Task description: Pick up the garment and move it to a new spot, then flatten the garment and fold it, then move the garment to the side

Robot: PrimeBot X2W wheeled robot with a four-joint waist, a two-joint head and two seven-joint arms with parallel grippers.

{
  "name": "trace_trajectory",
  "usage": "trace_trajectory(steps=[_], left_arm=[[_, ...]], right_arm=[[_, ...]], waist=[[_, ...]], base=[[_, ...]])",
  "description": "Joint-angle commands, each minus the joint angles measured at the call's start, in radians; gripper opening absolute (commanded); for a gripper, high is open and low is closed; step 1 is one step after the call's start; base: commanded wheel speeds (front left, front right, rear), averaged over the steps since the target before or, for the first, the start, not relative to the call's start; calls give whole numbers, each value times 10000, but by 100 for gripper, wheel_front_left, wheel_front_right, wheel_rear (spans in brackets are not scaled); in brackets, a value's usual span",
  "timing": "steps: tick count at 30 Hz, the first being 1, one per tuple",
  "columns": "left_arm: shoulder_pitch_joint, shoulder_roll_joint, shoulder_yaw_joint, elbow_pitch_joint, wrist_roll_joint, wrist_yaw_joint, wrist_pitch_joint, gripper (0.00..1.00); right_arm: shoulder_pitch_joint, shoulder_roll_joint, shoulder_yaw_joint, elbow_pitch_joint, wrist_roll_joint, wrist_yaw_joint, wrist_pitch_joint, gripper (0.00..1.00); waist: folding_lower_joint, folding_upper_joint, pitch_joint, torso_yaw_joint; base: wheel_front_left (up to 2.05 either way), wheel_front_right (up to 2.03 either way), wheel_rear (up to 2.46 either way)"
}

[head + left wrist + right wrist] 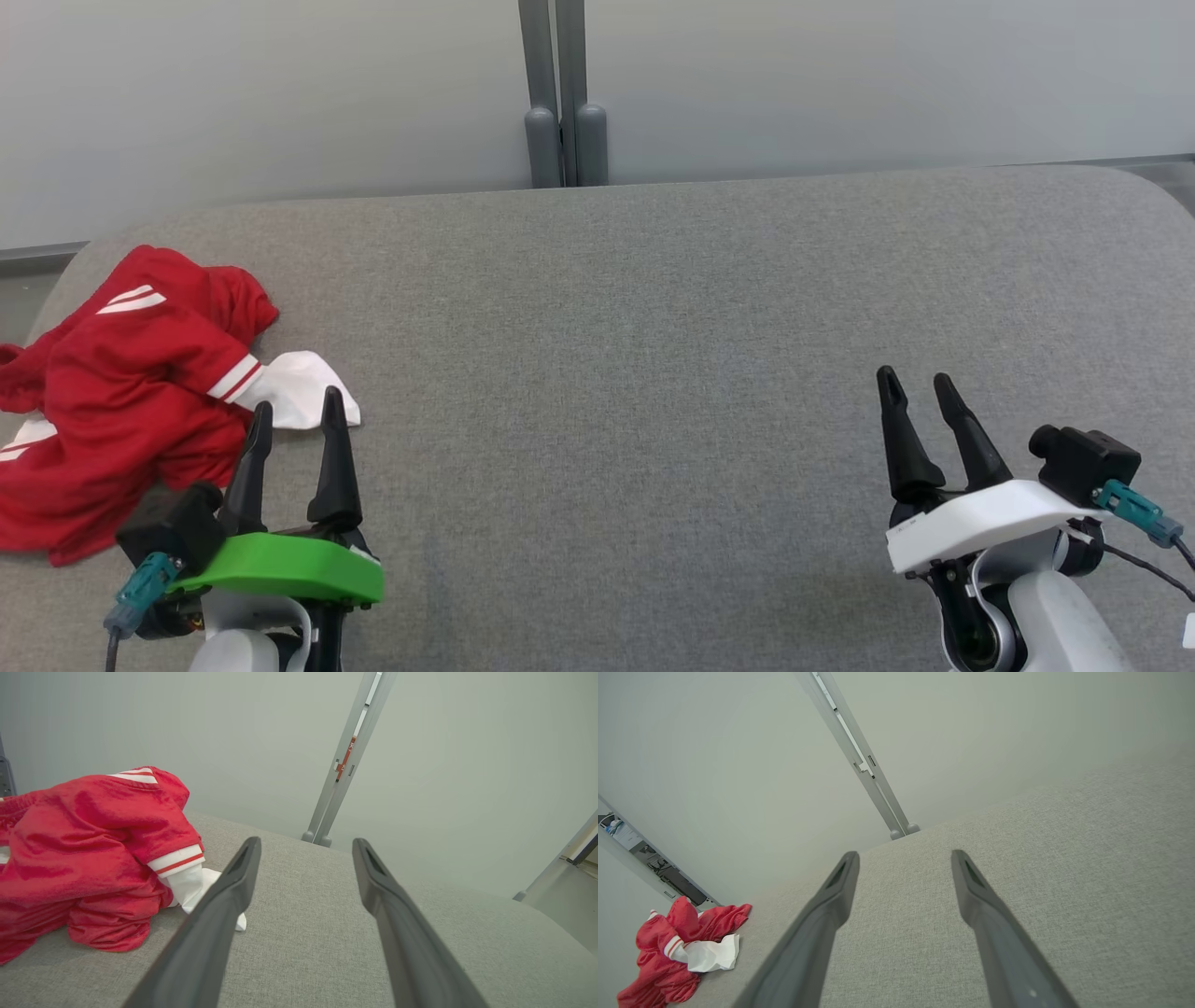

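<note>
Left gripper (296,401) stands wide and empty just beside the crumpled red garment (131,392) heaped at the grey table (653,327)'s left end, right gripper (915,378) equally wide and well apart, so a shallow pinch on one loose fold would likely slip or tug the heap over the edge.

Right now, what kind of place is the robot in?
Probably a practice room or lab, not a home. There is a table covered in grey cloth, plain pale walls joined by a metal post, and one crumpled red and white garment lying at the table's left end.
</note>
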Motion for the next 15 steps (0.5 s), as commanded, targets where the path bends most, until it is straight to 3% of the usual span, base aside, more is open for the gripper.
trace_trajectory(steps=[1,15], left_arm=[[-237,73,-22,-39,255,21,-98,100],[-246,81,-216,7,1490,46,-406,100]], right_arm=[[-192,-75,48,-1,-237,3,-92,100],[-305,-178,408,218,-1226,3,-411,100]], waist=[[0,0,0,3],[0,0,-32,24]], base=[[0,0,0],[0,0,0]])
